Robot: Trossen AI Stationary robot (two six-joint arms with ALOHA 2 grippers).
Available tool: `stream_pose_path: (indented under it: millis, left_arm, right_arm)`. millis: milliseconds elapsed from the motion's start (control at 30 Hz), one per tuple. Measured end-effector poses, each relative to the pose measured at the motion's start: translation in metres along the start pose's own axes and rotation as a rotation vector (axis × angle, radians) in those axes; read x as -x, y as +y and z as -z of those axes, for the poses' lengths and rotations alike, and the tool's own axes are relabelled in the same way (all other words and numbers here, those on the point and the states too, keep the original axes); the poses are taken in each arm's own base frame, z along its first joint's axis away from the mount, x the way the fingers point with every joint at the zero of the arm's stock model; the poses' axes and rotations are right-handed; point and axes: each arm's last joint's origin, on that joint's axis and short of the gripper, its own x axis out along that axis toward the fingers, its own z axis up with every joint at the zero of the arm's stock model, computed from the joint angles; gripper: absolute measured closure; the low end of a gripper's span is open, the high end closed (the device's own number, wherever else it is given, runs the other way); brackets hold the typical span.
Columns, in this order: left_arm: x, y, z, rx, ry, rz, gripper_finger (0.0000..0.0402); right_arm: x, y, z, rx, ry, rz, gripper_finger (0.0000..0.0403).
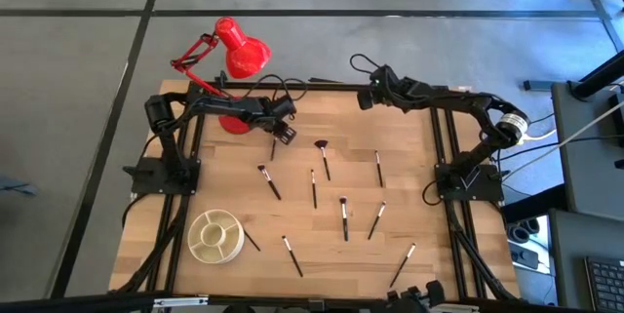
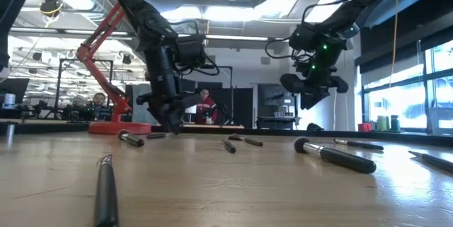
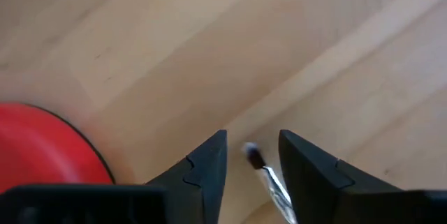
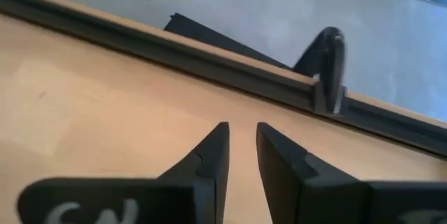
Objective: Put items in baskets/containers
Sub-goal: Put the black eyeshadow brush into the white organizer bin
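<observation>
Closest to the low camera, a dark-handled makeup brush (image 2: pixel 106 191) lies on the wooden table (image 1: pixel 409 191), tip pointing away into the room.

Across the table, two dark arms reach in from the left and right sides. The left arm stretches past the red desk lamp (image 1: pixel 241 48), and the left gripper (image 1: pixel 283 136) points down just beside the lamp's round base (image 1: pixel 232 123) at the far left of the board. Seen from its wrist, the fingers (image 3: pixel 209 165) stand spread on either side of a thin brush with a silver ferrule (image 3: pixel 264 174); the brush lies on the wood in the gap, and neither finger visibly touches it. The right gripper (image 1: pixel 363 100) hangs above the far edge of the table, well clear of the wood in the low view, its fingers (image 4: pixel 213 154) parted by a narrow gap with nothing between them.

Near the front left corner sits the round cream-white dish (image 1: pixel 192 237) with its inner dividers and centre cup, with one short brush (image 1: pixel 251 240) lying on the wood just beside it. The other brushes lie scattered over the middle of the table, apart from one another: a fan-tipped one (image 1: pixel 323 157), one nearer the left arm (image 1: pixel 269 181) and one toward the front right (image 1: pixel 403 265) among them.
</observation>
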Motion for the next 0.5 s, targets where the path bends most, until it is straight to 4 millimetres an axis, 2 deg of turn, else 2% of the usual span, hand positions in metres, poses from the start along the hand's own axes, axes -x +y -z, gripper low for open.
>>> stream_pose_path:
  millis: [233, 333, 500]
  left_arm:
    - [-0.006, -0.003, 0.002, -0.009, 0.039, 0.026, 0.0358]
    - [-0.005, -0.005, 0.003, -0.018, 0.034, 0.023, 0.0391]
    - [0.005, -0.005, 0.004, -0.054, 0.0, -0.01, 0.0396]
  right_arm:
    - [0.007, 0.017, 0.007, 0.008, -0.014, -0.028, 0.0329]
    - [0.006, 0.022, 0.019, 0.001, -0.047, -0.029, 0.0329]
    - [-0.003, 0.024, 0.046, -0.053, -0.121, -0.107, 0.0329]
